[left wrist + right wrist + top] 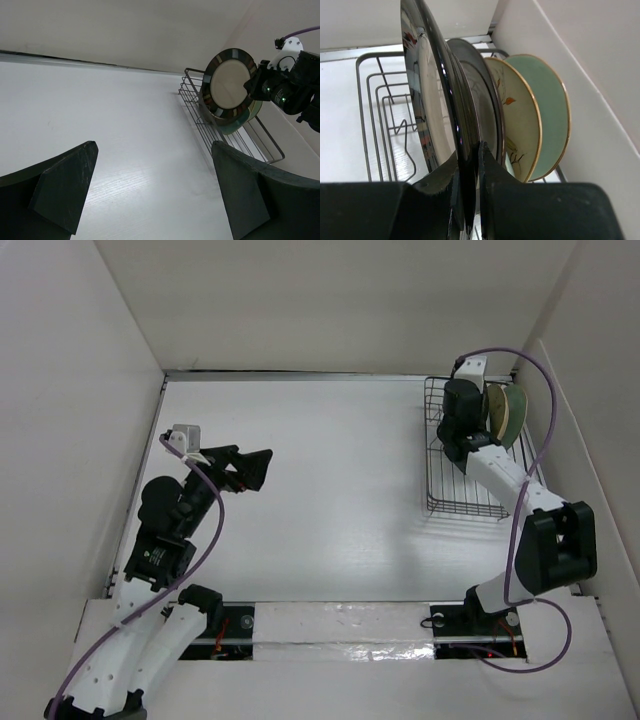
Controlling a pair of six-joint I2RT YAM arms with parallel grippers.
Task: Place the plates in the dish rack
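Note:
The dish rack [465, 475] stands at the far right against the wall. Three plates stand upright in it: a pale-green round plate [547, 107], a cream floral plate [517, 117] and a dark-rimmed plate [485, 100]. My right gripper [470, 150] is shut on the edge of the striped-rim plate [432, 110], upright just in front of them. Whether this plate [227, 85] rests on the wires I cannot tell. My left gripper [250, 465] hovers open over the table's left side, nothing between its fingers [65, 190].
White walls close the table in on the left, back and right; the rack [225, 145] sits close to the right wall. The near half of the rack [380, 100] holds only bare wire prongs.

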